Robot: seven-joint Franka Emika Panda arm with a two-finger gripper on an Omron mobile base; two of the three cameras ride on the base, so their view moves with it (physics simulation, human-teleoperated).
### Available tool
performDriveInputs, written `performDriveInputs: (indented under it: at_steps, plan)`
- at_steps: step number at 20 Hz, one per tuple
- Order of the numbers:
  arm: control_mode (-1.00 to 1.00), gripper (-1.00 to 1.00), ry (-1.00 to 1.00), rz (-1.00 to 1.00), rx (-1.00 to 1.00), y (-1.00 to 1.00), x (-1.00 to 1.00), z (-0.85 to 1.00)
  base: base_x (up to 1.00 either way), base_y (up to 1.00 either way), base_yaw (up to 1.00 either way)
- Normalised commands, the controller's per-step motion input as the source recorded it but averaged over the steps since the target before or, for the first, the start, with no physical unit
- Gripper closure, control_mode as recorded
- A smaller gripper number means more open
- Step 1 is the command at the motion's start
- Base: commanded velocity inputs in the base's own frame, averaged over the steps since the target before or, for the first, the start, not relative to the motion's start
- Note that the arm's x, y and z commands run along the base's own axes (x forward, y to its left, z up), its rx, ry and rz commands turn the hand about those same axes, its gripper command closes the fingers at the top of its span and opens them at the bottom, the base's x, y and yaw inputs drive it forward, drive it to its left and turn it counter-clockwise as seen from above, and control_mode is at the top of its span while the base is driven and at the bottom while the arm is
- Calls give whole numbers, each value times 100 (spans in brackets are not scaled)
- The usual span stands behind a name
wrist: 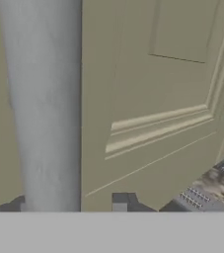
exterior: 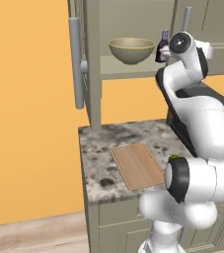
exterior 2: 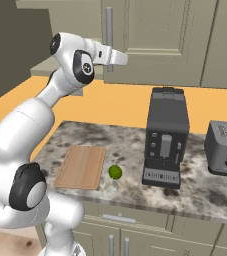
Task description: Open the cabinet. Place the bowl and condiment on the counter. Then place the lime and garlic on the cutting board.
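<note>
With one cabinet [exterior: 91, 64] door already swung wide at the upper left of the left base view, the arm is up at the other door, and the hand view puts its long grey bar handle [wrist: 44, 104] huge and close on the left. The end effector [exterior 2: 120, 58] sits right at that handle near top centre of the right base view; whether its fingers are spread or pinching the bar, I cannot tell. On the inner shelf the bowl [exterior: 131, 50] waits with the condiment [exterior: 162, 47] just beside it. Down on the counter [exterior 2: 130, 140] the cutting board [exterior 2: 81, 166] lies bare, the lime [exterior 2: 115, 172] just beside its right edge. My read: get the bar square between the fingers, then pull along the door's arc, not straight back, keeping the elbow off the shelf.
</note>
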Motion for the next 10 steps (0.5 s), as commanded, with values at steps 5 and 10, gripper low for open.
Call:
performDriveInputs:
  at_steps: [5,10]
  plan:
    - [-100,100,0,-10,6,-100,-62,0,0,0,0]
    - [-100,100,0,-8,8,-100,-71,0,0,0,0]
